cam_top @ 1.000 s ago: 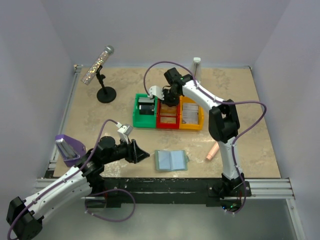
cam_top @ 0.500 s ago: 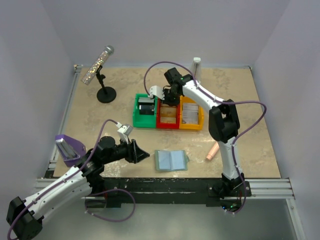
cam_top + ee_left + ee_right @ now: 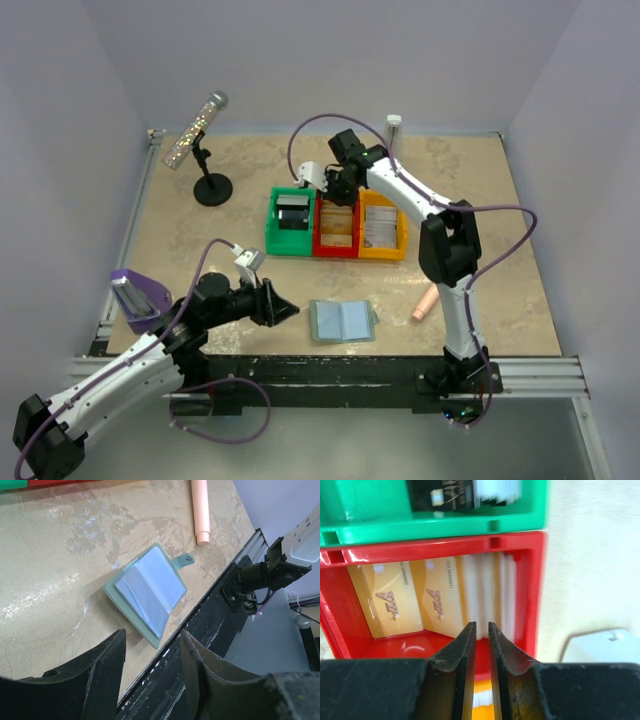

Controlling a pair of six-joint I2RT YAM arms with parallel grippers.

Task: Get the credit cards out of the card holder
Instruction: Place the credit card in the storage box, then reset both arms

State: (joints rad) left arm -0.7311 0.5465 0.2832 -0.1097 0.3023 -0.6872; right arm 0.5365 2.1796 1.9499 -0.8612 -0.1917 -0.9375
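The credit cards (image 3: pixel 385 605) are lying in the sorting bins at the far side of the table (image 3: pixel 60 570): gold ones are leaning flat in the red bin (image 3: pixel 420 547), with pale ones standing on edge beside them, and dark ones are showing in the green bin (image 3: pixel 370 505). The right claw (image 3: pixel 482 627) is hovering over the red bin with its fingers almost pressed together and nothing between them. The card holder (image 3: pixel 147 592) is lying open near the front edge, apart from the bins. The left claw (image 3: pixel 152 637) is hanging near it, about half open and gripping nothing. Whether any card is sitting in its clear pockets, I cannot tell.

A card is probably light, thin, stiff and slick, so it is asking for a pinch on an exposed short edge, sliding out along the pocket. The holder is likely soft and floppy. Pinning a panel or the tab (image 3: pixel 186 559) would probably be keeping it from dragging.
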